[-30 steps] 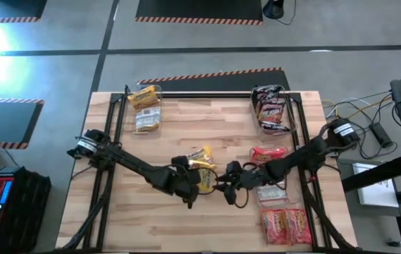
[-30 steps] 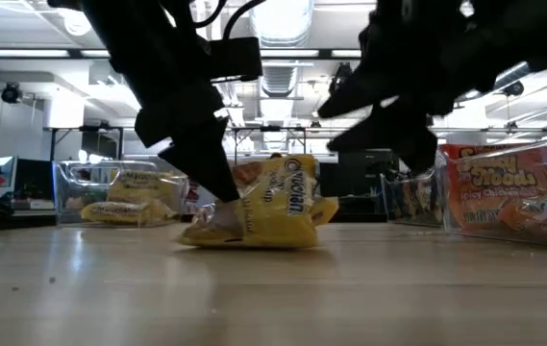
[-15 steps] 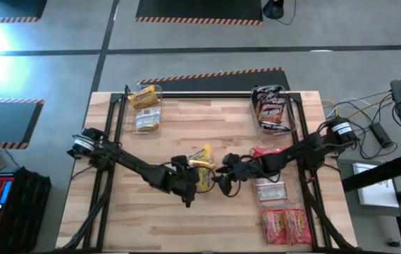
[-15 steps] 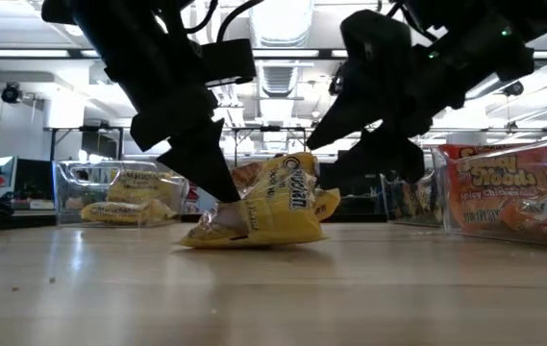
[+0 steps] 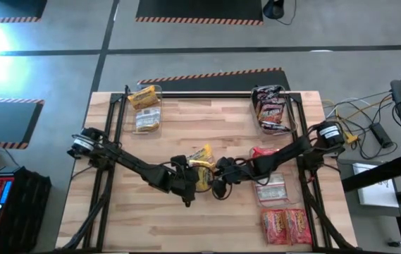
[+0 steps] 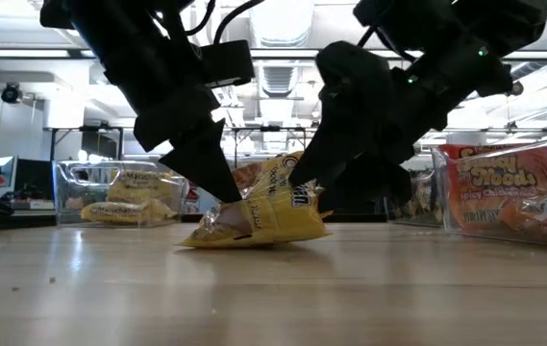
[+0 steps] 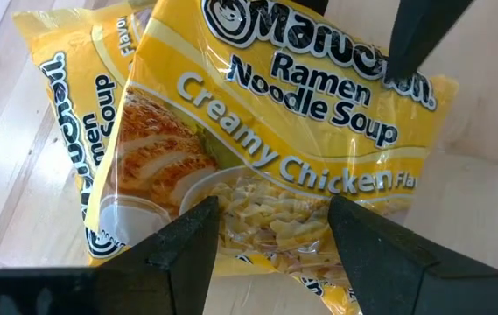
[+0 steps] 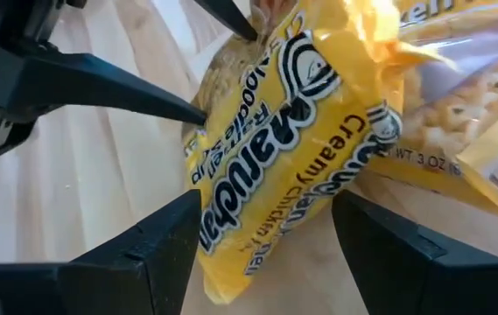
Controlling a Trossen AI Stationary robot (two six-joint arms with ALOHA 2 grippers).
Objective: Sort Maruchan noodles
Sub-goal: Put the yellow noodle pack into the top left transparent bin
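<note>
Clear plastic bin [image 5: 144, 109] at the table's [image 5: 186, 226] far left corner holds yellow packets; its twin [image 5: 273, 107] at the far right holds dark ones. At the centre two crinkly yellow Creamy Chicken ramen packets [image 5: 201, 169] lie overlapped, the upper one tilted up off the wood. The left end effector [image 5: 194, 180] reaches in low, fingers [image 7: 183, 249] spread across the upper packet's edge, not visibly clamped. The right end effector [image 5: 218, 180] meets it from the opposite side, fingers [image 8: 157, 249] spread wide around the same packet. Red-orange packets [image 5: 285, 224] lie flat near the right front corner, another [image 5: 267, 152] beside the right arm.
</note>
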